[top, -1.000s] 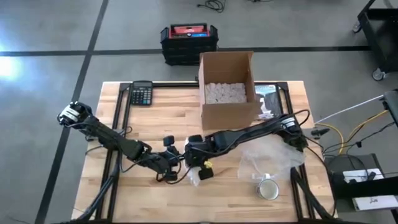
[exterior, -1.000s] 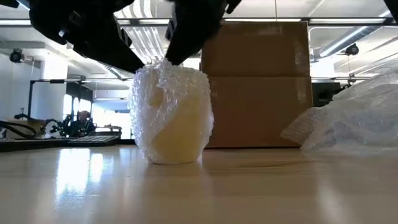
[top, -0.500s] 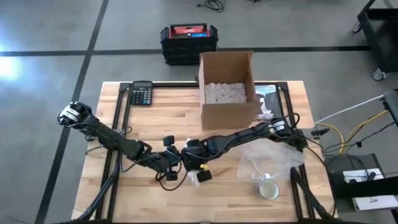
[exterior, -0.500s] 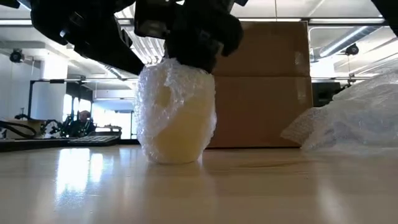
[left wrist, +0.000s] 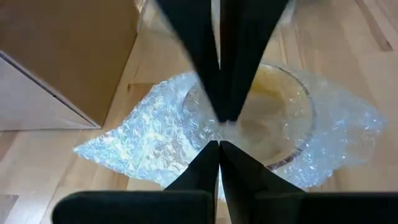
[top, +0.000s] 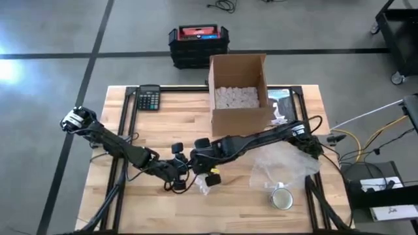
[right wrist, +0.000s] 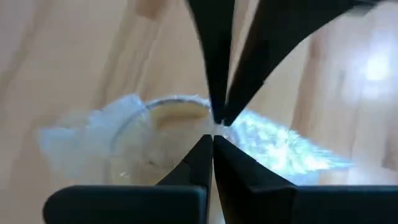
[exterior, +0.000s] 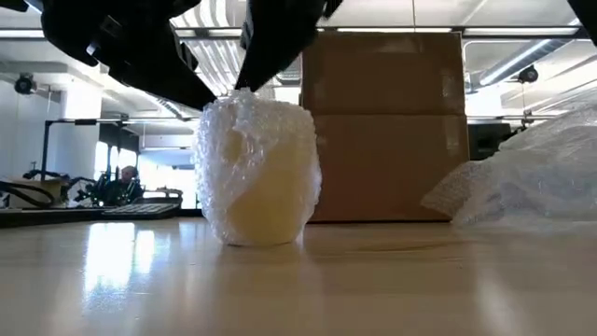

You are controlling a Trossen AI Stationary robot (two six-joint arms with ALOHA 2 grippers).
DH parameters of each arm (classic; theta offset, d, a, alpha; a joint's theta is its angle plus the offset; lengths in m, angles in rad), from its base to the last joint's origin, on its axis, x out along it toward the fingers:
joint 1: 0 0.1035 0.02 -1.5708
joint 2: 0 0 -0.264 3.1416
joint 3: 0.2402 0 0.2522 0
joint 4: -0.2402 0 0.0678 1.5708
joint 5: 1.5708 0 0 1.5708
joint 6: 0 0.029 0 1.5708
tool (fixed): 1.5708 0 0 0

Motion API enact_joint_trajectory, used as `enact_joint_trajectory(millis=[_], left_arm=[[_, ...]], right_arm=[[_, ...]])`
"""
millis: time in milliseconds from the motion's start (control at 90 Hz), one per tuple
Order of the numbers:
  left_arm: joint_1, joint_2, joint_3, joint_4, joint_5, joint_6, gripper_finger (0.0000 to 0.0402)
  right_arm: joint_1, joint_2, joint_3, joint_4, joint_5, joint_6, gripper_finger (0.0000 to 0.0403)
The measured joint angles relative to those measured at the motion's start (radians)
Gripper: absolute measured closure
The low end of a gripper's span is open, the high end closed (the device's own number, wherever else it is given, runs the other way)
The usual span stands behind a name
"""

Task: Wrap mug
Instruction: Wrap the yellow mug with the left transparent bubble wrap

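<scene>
Over the bubble-wrapped mug, left claw and right claw both pinching its bubble wrap

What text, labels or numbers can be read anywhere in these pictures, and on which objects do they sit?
None can be read.
Calculator: keys and display too small to make out.
Red-topped black case on the floor: a blue patch, no legible letters.
Cardboard box: plain, no visible print in the high or low view.
Printed sheet beside the box: dark picture, text too small.
Bubble-wrapped mug: no marking visible.
</scene>
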Motion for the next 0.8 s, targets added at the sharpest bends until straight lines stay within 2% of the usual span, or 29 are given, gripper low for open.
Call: enact_joint_trajectory(millis=[244, 489, 611, 800], left_arm=[[0.0, 0.0, 0.0, -0.001, 0.007, 0.0, 0.0402], [0.0, 0.0, 0.0, 0.001, 0.01, 0.0, 0.0402], [0.0, 0.0, 0.0, 0.0, 0.01, 0.0, 0.0402], [0.0, 0.0, 0.0, 0.001, 0.014, 0.0, 0.0402]], right_arm=[[0.002, 0.068, -0.039, 0.043, -0.004, 0.025, 0.0403], [0.003, 0.051, -0.012, 0.015, -0.011, 0.003, 0.0403], [0.005, 0.022, 0.025, -0.027, -0.016, -0.006, 0.0403], [0.005, -0.03, 0.089, -0.207, -0.008, -0.001, 0.0403]])
